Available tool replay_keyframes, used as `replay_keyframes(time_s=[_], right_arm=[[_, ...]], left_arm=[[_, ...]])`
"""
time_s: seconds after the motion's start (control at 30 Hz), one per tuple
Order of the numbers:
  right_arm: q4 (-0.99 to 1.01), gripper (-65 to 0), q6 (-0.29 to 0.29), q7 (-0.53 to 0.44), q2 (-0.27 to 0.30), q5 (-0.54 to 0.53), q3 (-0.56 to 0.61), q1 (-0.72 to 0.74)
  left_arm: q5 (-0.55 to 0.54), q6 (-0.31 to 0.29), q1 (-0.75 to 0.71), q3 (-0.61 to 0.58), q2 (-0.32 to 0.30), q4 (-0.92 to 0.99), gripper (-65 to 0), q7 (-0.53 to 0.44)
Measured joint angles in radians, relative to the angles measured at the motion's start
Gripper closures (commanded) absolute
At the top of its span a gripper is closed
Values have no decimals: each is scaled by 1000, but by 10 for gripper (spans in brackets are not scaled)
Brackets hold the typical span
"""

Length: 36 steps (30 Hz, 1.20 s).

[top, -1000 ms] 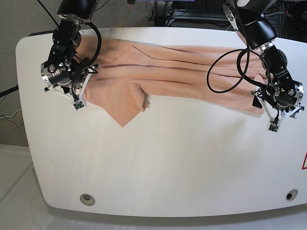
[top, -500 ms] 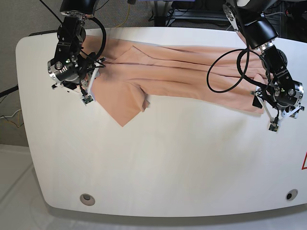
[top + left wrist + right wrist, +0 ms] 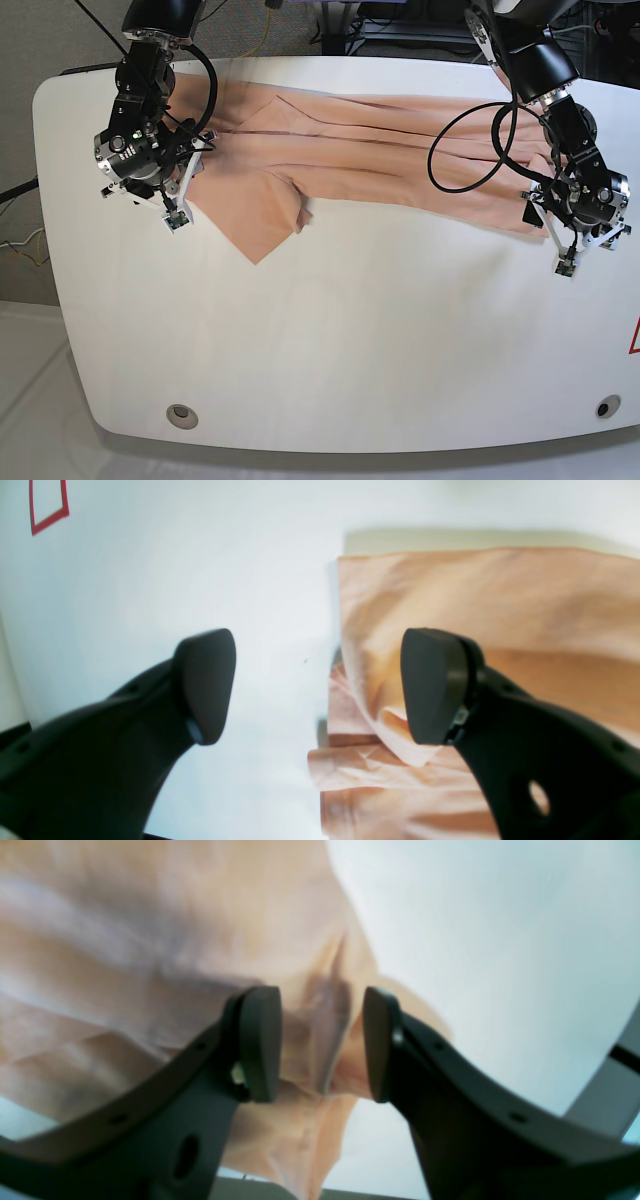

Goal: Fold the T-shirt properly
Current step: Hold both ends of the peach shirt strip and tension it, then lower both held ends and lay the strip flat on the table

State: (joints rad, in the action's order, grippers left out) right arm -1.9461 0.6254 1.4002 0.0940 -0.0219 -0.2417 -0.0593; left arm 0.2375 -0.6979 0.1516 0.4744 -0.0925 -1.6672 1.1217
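White table (image 3: 330,340) carries the T-shirt (image 3: 370,160), a long narrow band across the far side. At its left end, the right hand (image 3: 172,205) sits half-open over cloth, gripping nothing. Left hand (image 3: 568,255) gapes wide at the other end, empty. Crosswise folds remain.

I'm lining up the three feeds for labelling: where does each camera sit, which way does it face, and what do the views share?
Base: mounted high, looking down on the white table, the T-shirt spread along its far side, both arms at the shirt's ends.
Left wrist: on the left arm, looking past the open left gripper at the shirt's edge and bare table.
Right wrist: on the right arm, looking between the parted fingers of the right gripper at bunched shirt fabric.
Shared: all three show the T-shirt and table.
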Motion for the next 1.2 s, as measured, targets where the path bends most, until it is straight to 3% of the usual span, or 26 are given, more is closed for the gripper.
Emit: replay_keyframes(time_s=[0.07, 0.13, 0.23, 0.27, 0.3, 0.33, 0.4, 0.67, 1.07, 1.2], right_arm=[[-17, -257, 0, 0, 0, 0, 0, -2], [-28, -222, 0, 0, -3, -1, 0, -3], [-30, -115, 0, -1, -2, -1, 2, -7], [-31, -74, 0, -1, -3, -2, 2, -10], [-31, -5, 0, 0, -3, -1, 2, -14], [-32, 0, 0, 0, -3, -4, 2, -19], [-32, 0, 0, 1, -5, -4, 2, -27], [-32, 0, 3, -4, -6, -5, 6, -52], [-32, 0, 3, 7, -5, -6, 6, -94], [-29, 0, 0, 6, -6, -3, 6, -94]], left_arm=[[-5, 0, -10, -11, 1, -3, -374, -9], [-13, -2, -24, -13, 2, -8, -232, -11], [5, -2, -41, -22, 2, -19, -22, 1], [12, -2, -44, -24, 1, -23, 0, 4], [16, -2, -47, -26, 0, -27, 0, 3], [27, -3, -49, -26, 0, -33, -5, 0], [41, -2, -53, -30, 0, -39, -34, -5], [41, -2, -103, -51, 3, -75, -12, -65], [49, -2, -177, -51, 3, -77, -10, -72], [53, -2, -203, -43, 18, -74, -10, -138]])
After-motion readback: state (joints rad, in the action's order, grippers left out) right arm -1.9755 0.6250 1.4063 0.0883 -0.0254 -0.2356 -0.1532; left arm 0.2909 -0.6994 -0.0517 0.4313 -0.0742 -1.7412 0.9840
